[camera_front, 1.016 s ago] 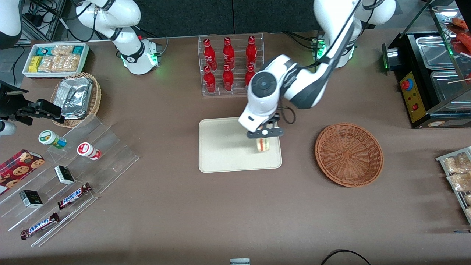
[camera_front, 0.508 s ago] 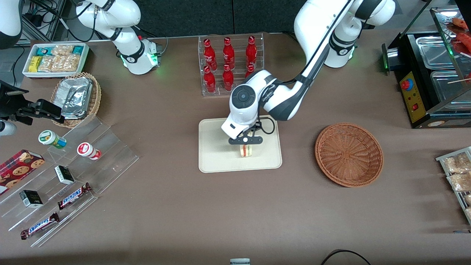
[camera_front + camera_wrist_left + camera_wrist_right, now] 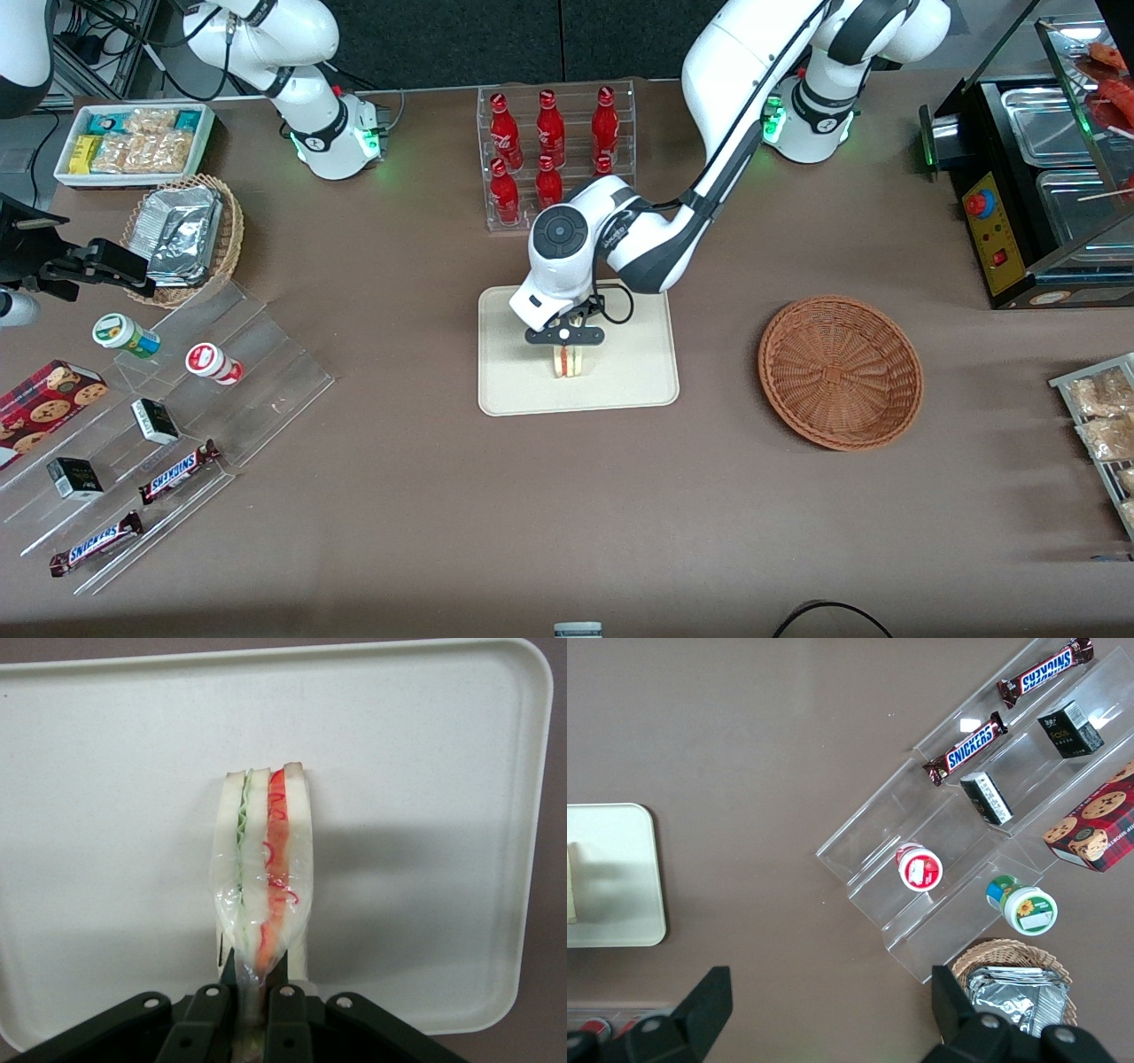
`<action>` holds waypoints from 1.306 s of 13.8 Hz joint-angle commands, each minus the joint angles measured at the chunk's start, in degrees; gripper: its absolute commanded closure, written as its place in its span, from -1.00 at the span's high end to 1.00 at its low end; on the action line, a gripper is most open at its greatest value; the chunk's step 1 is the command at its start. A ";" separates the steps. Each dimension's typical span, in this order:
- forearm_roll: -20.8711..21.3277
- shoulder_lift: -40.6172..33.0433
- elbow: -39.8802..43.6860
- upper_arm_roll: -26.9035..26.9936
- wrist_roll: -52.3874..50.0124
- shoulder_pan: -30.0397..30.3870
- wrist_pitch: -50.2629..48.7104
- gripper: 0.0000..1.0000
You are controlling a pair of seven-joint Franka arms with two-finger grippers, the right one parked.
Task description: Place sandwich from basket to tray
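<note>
The arm [image 3: 709, 133] is clad in glossy white shells with grey joints; a black looped cable is seen above the black gripper [image 3: 564, 347].

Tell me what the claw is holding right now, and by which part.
The claw, above the tray, is shut on the sandwich, pinching one narrow end of the wrapped wedge, with the filling edge facing the wrist camera.

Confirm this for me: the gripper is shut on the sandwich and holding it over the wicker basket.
Not quite. The gripper is shut on the sandwich, but over the tray, not the basket, which sits empty toward the working arm's end. The front view shows it.
</note>
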 commanded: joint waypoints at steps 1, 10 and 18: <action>0.53 1.33 1.85 0.77 -1.12 -0.87 0.51 -1.00; 0.71 0.99 1.76 0.95 -2.26 -0.96 -0.10 1.00; -0.52 -10.60 1.85 2.27 -3.58 3.07 -11.51 1.00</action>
